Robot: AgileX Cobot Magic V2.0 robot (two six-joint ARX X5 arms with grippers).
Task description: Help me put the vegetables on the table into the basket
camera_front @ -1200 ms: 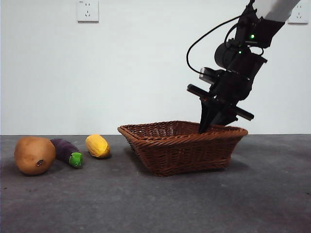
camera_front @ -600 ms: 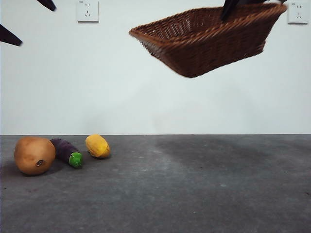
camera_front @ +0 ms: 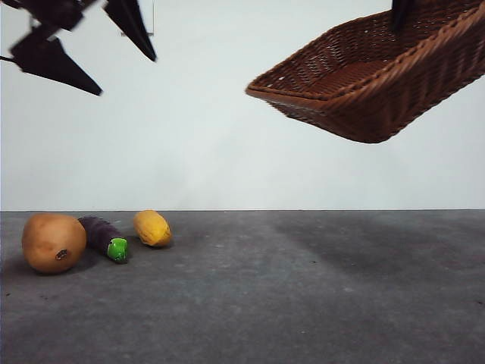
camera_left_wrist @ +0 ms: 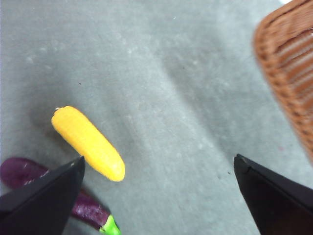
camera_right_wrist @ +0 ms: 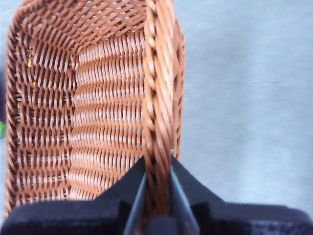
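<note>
While the right hand holds the empty basket aloft, clamped on its rim, potato, eggplant and corn remain on the table; left hand, jaws apart, hovers above them.

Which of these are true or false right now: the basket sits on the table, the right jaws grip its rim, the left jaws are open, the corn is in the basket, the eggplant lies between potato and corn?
1. The basket sits on the table. False: it hangs tilted in the air.
2. The right gripper clamps the basket's rim. True.
3. The left gripper is open above the vegetables. True.
4. The corn is in the basket. False: it lies on the table.
5. The eggplant lies between the potato and the corn. True.
</note>
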